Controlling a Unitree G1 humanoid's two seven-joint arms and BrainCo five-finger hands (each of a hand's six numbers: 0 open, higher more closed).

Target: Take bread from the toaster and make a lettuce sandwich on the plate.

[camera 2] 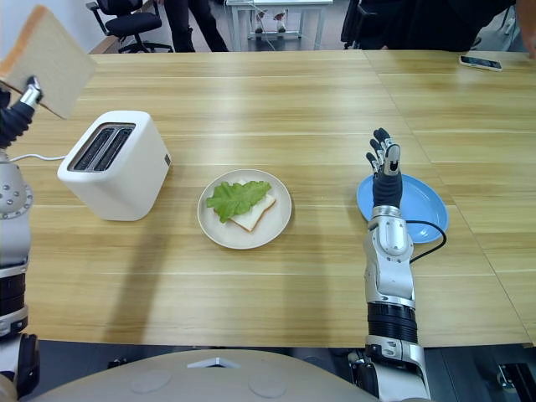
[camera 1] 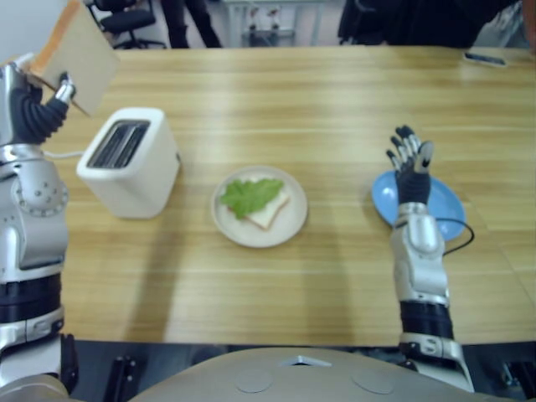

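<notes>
My left hand [camera 1: 38, 105] is raised at the far left above the white toaster [camera 1: 130, 163] and is shut on a slice of bread [camera 1: 79, 54], held tilted in the air. The toaster's two slots look dark. A cream plate [camera 1: 289, 222] in the middle of the table carries a bread slice [camera 1: 270, 213] topped with a green lettuce leaf [camera 1: 249, 194]. My right hand [camera 1: 410, 163] stands to the right of the plate, fingers straight and apart, holding nothing, over the left edge of a blue plate [camera 1: 440, 205].
The toaster's white cord [camera 2: 33, 157] runs off to the left. A dark cable [camera 1: 461, 234] loops beside the blue plate. A phone [camera 1: 486, 59] lies at the far right back. Office chairs stand beyond the table's far edge.
</notes>
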